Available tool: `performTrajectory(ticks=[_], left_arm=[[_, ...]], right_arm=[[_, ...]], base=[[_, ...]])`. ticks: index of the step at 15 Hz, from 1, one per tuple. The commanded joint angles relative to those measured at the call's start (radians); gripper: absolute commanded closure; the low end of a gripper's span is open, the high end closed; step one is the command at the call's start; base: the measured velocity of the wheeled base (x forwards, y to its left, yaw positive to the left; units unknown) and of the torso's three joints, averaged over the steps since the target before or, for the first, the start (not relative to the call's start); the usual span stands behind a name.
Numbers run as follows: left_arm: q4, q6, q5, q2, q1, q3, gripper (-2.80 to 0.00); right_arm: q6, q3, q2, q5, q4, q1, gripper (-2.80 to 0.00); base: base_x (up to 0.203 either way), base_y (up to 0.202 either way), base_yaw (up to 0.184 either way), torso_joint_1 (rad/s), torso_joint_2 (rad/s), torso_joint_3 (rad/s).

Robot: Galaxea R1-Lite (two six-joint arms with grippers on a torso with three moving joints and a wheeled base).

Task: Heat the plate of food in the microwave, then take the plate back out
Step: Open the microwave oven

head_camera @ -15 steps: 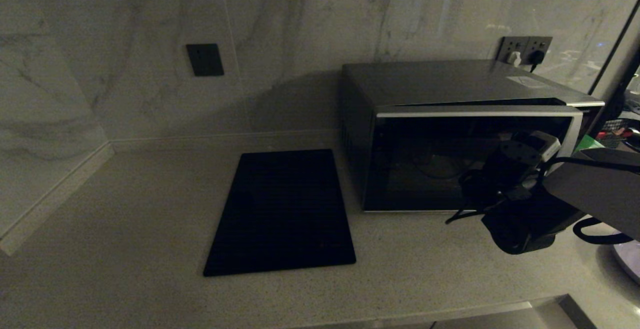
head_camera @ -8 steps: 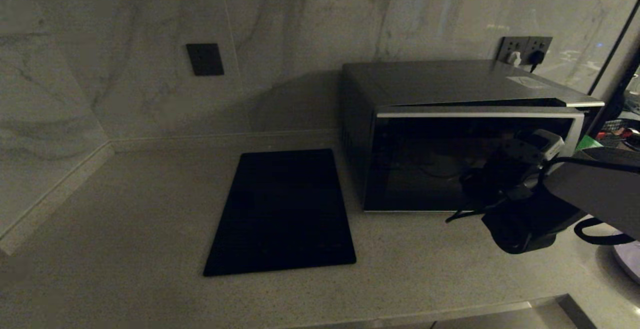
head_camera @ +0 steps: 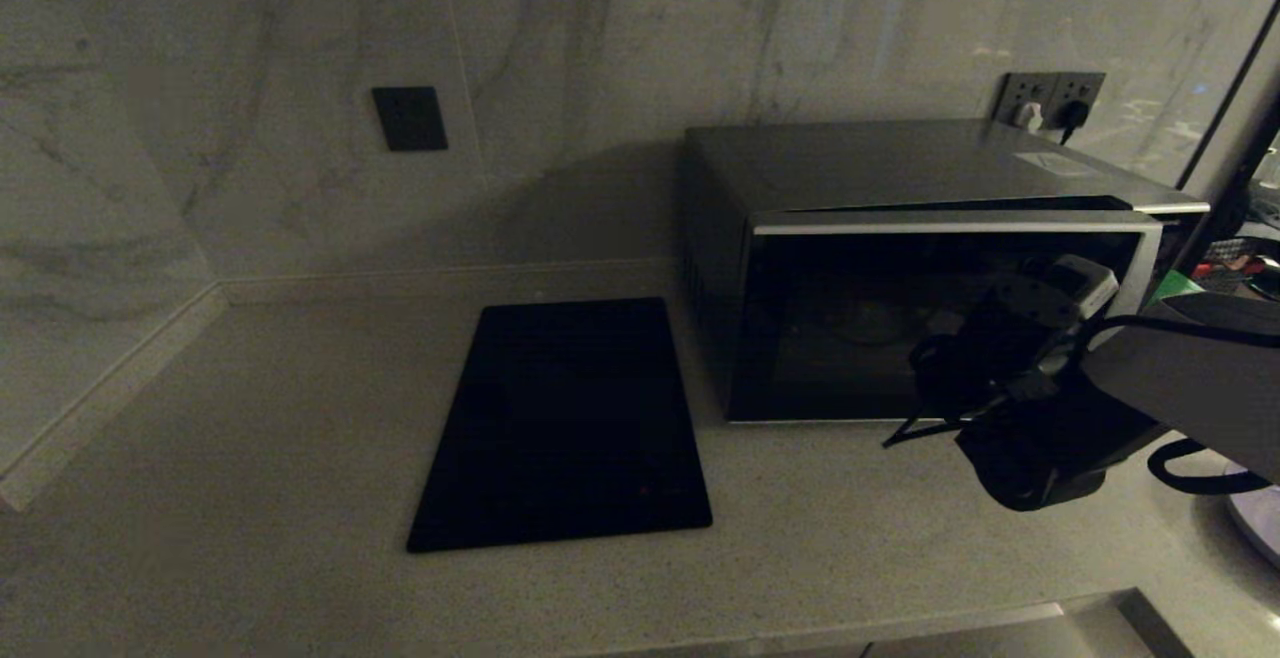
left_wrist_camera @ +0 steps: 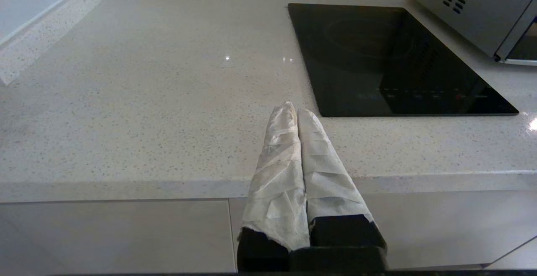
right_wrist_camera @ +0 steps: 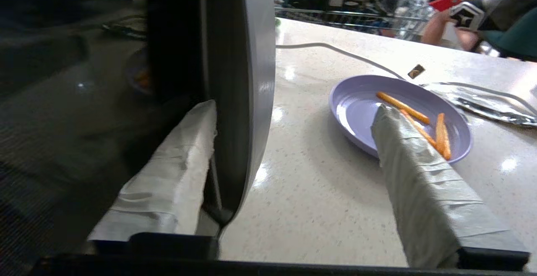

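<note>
Right end effector released at the microwave door

Your left end effector, clenched, idles off the worktop edge; the microwave door stands ajar with your right end effector spread astride its edge; the plate of food sits on the worktop beyond.

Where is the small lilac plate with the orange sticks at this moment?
In the right wrist view, the lilac plate lies on the pale speckled counter, beside the dark microwave door's free edge, outside the oven.
</note>
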Motion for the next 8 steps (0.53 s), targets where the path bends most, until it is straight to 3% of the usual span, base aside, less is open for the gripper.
performTrajectory(ticks=[1, 8], left_arm=[[-0.001, -0.001, 0.0, 0.002, 0.0, 0.0, 0.0], [-0.001, -0.001, 0.0, 0.002, 0.0, 0.0, 0.0]], right_arm=[[-0.002, 0.0, -0.012, -0.008, -0.008, 0.022, -2.8], [-0.021, 0.018, -0.097, -0.008, -0.008, 0.07, -2.8]], base=[[0.0, 0.0, 0.0, 0.0, 0.0, 0.0], [0.0, 0.0, 0.0, 0.0, 0.0, 0.0]])
